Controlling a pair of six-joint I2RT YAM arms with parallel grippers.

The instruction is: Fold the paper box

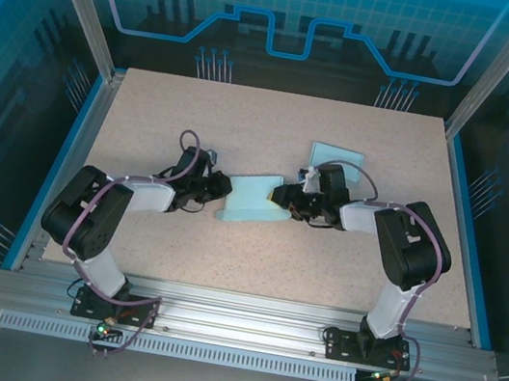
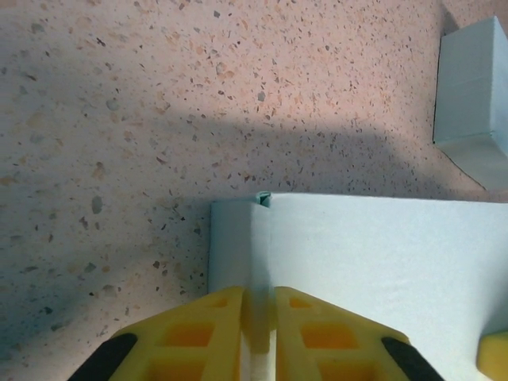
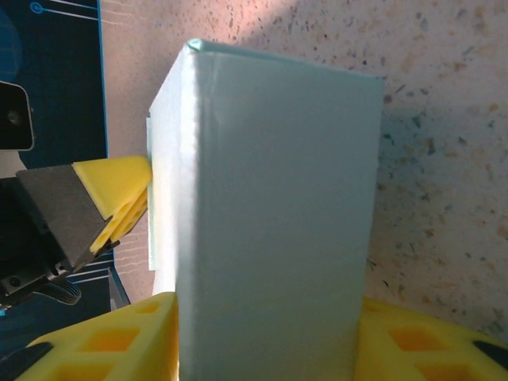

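While the box (image 1: 252,202) lies near the middle of the table (image 1: 247,121), both arms reach in to it from either side, so the fold looks under way and nearly finished. From the left wrist view, the left gripper (image 2: 258,305) is pinched tight on a thin upright panel at the box's left end, its yellow fingers (image 2: 214,333) nearly meeting with only paper between them. From the right wrist view, the right gripper (image 3: 266,317) straddles the box's other end with a finger to each side and is still closing, which I read as not yet a grasp on the body. Done so far, as I judge it: the flat card is creased and at least two walls stand up, meeting at a clean corner, so the body has most of its form. Left to do: the top view shows the shape still skewed and low rather than square, and I see no end flap tucked in, so tucking in the lid's front flap seems to remain. Whether the far end is closed I cannot tell. A second pale box, already folded, lies toward the table's far side, right of middle, well apart from the box and touched by neither arm.
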